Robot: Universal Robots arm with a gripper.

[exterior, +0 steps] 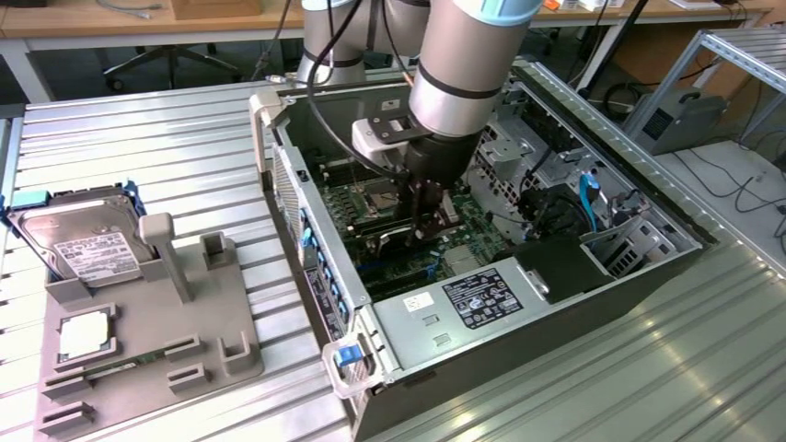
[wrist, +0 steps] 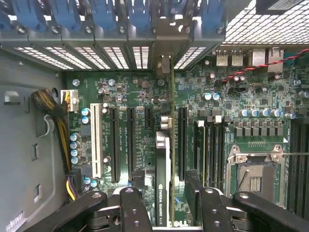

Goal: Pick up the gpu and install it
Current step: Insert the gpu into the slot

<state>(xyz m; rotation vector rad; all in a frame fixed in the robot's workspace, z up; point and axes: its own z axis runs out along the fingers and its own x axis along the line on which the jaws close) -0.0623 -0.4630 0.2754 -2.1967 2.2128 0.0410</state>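
Ribbed metal tabletop [exterior: 147,138] spreads across the exterior view. At its lower left we see a grey parts holder [exterior: 147,359] with a hard drive [exterior: 84,247] resting at its upper end. Toward the middle lies the open computer case [exterior: 491,313], with the arm [exterior: 465,74] extending down into it and the gripper [exterior: 433,226] low over the motherboard [exterior: 473,244]. From the wrist view we find the gpu [wrist: 163,159] standing on edge among the expansion slots, its far end at the rear slot openings. Black fingers [wrist: 133,208] flank the card with small gaps showing, so we read the jaws as spread, gripping nothing.
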